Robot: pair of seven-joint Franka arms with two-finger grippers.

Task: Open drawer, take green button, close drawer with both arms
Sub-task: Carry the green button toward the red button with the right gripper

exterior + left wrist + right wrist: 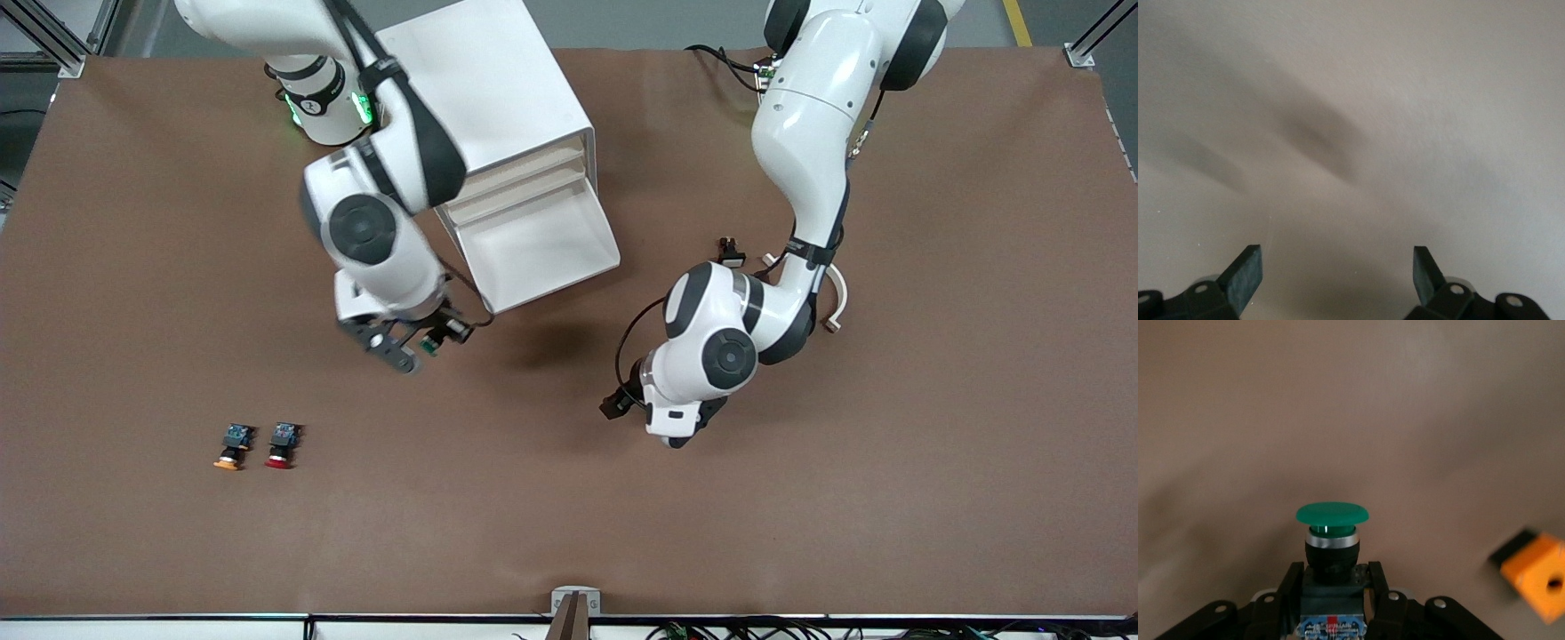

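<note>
The white cabinet (484,80) stands near the arms' bases, with its lowest drawer (542,249) pulled out toward the front camera; the tray's inside looks bare. My right gripper (416,349) is over the table just beside the open drawer, toward the right arm's end, and is shut on the green-capped button (433,344). In the right wrist view the gripper (1331,572) clamps the button's black body, green cap (1332,513) pointing away. My left gripper (677,433) hovers over bare table toward the left arm's end; in its wrist view it (1338,259) is open and empty.
An orange-capped button (231,446) and a red-capped button (282,444) lie side by side on the brown table, nearer the front camera, toward the right arm's end. An orange block also shows blurred in the right wrist view (1535,577).
</note>
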